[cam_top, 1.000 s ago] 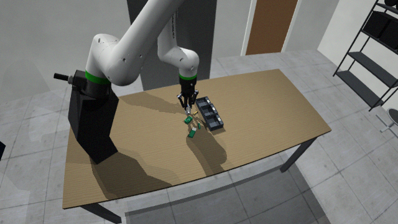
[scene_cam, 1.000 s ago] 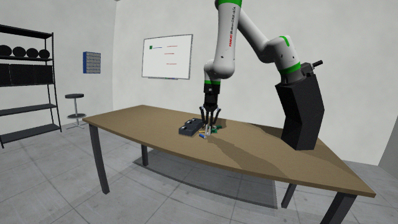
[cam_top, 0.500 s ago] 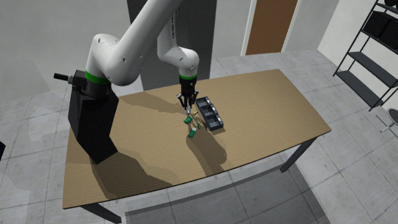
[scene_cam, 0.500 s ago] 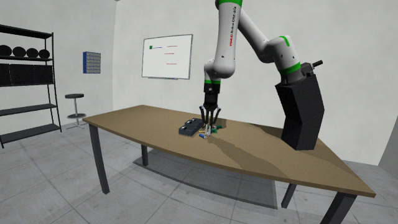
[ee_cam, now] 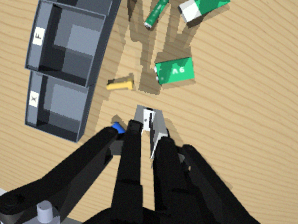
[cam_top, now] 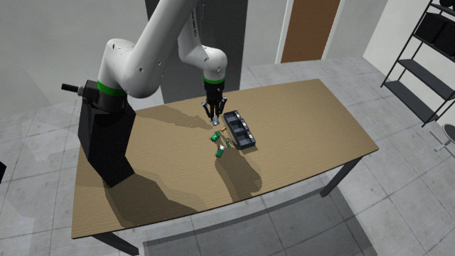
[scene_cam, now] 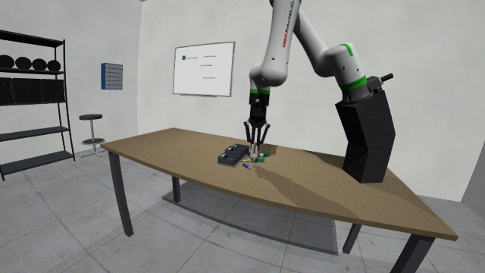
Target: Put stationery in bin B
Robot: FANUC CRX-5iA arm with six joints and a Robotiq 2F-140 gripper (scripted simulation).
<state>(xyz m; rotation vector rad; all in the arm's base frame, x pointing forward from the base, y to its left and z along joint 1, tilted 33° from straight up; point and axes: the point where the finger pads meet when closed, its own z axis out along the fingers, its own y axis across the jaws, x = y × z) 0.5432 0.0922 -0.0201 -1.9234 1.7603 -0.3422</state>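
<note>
Wooden table (cam_top: pixel 302 117) – grey tiled floor (cam_top: pixel 409 199), whiteboard (scene_cam: pixel 202 69)

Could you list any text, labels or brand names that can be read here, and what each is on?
"FANUC": red lettering on the white arm; the words after it are too blurred to read.
Bin labels: too small to read.
Whiteboard: coloured marks only, illegible.

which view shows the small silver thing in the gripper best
The wrist view: the small silver clip-like piece sits large between the black gripper fingers. The top view shows a pale speck; the exterior view a thin sliver.
</note>
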